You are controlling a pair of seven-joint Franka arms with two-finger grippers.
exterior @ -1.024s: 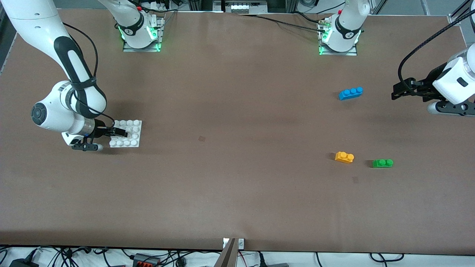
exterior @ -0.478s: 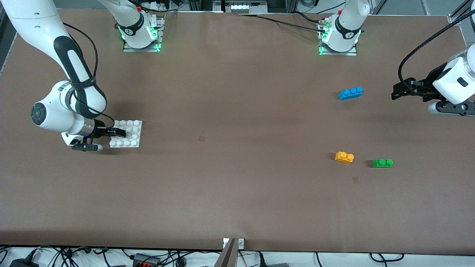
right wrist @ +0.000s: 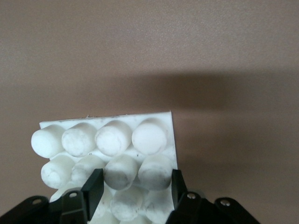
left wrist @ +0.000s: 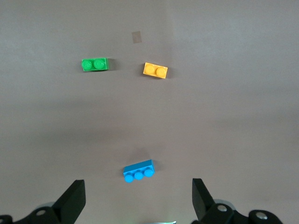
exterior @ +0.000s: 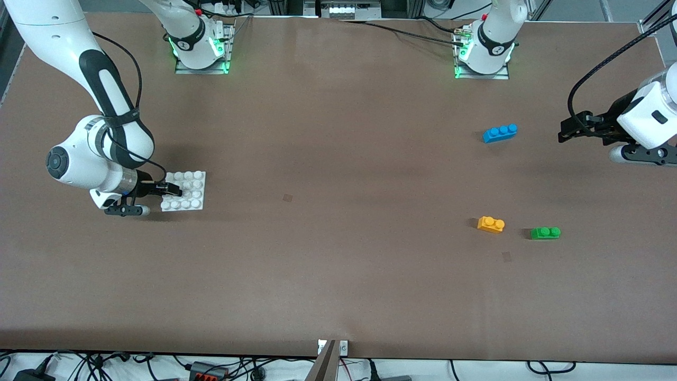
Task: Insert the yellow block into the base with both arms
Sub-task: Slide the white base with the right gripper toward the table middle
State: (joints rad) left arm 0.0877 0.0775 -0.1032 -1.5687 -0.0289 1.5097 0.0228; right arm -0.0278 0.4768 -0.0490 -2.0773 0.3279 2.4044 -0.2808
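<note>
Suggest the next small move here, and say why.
Probably the left gripper, open and hanging toward its end of the table, should go over the yellow block, which lies untouched beside the green brick, since the right gripper is already shut on the base.

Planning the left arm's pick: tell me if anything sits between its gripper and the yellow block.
Nothing visible does. The left gripper hangs open over the table near the blue brick; the yellow block lies nearer the front camera, with bare table around it. The green brick sits beside it, apart.
</note>
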